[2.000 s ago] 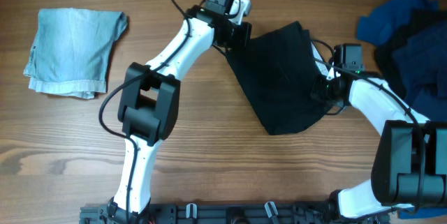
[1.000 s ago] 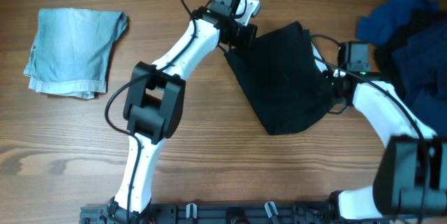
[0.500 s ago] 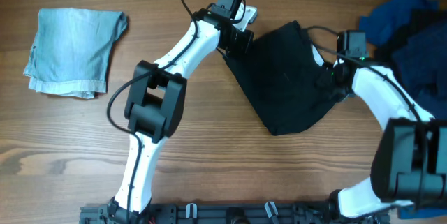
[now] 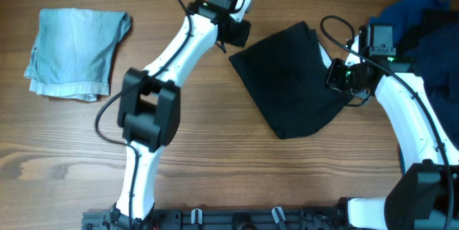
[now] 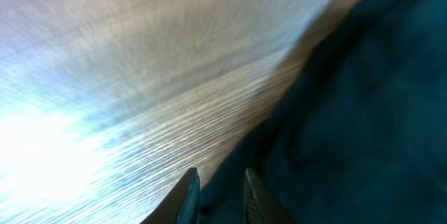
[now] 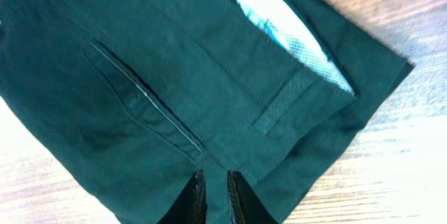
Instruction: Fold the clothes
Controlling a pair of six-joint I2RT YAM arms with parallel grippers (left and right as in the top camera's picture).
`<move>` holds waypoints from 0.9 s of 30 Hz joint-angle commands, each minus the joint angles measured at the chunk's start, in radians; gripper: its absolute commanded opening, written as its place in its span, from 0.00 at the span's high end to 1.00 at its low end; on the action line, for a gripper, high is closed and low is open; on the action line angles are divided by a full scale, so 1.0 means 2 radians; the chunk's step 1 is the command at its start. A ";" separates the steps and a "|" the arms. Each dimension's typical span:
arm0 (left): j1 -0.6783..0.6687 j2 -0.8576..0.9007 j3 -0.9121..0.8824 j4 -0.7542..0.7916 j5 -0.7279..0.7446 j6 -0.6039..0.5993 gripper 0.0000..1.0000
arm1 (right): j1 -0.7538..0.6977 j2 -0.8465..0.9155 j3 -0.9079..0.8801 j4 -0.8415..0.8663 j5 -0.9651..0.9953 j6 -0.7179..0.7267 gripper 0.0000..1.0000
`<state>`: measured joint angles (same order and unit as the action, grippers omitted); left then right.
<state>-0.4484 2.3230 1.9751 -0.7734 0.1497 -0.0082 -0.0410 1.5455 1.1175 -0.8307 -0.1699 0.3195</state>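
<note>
Black shorts (image 4: 290,79): lay folded flat on the wooden table (image 4: 215,151), right of centre, between the 2 arms; formed a slanted wedge that narrowed toward the near edge.
Shorts up close: showed 1 welt pocket (image 6: 147,102) and a strip of pale mesh lining (image 6: 279,21) at the waist (seen in the right wrist view only).
Left gripper (image 4: 237,36): hung just beside the far-left corner of the shorts; could not tell from overhead whether it touched the cloth.
Left fingertips (image 5: 188,195): stood parted by a narrow gap with nothing between them, over the line where dark cloth met blurred wood.
Right gripper (image 4: 336,78): sat at the right edge of the shorts, pointed in over the cloth.
Right fingertips (image 6: 198,195): stood parted by a slim gap with nothing pinched, dark fabric showing below.
Denim piece (image 4: 75,52): lay folded, pale blue, at the far left, well apart from the shorts and both arms.
Blue garments (image 4: 419,26): lay heaped at the far-right corner, royal blue beside navy, just beyond the right arm.
</note>
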 commanded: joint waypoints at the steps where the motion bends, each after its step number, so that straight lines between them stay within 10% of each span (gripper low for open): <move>1: 0.002 0.031 0.001 -0.001 -0.009 0.000 0.80 | -0.001 0.004 -0.006 0.002 -0.013 -0.005 0.87; 15: -0.024 0.034 0.001 -0.251 0.165 -0.054 0.70 | -0.001 0.004 -0.006 0.004 0.009 -0.005 0.67; 19: -0.036 0.030 0.001 -0.324 0.196 -0.056 0.88 | -0.001 0.004 -0.006 0.005 0.009 -0.005 0.64; 24: -0.032 -0.010 0.005 -0.350 0.159 -0.103 0.65 | -0.001 0.004 -0.006 0.005 0.012 -0.016 0.57; 27: -0.031 -0.049 0.026 -0.322 0.105 -0.109 0.47 | -0.001 0.004 -0.006 0.008 0.012 -0.015 0.30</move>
<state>-0.5190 2.3589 1.9743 -1.4631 0.4618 -0.1810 -0.0410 1.5455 1.1130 -0.8227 -0.1669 0.2985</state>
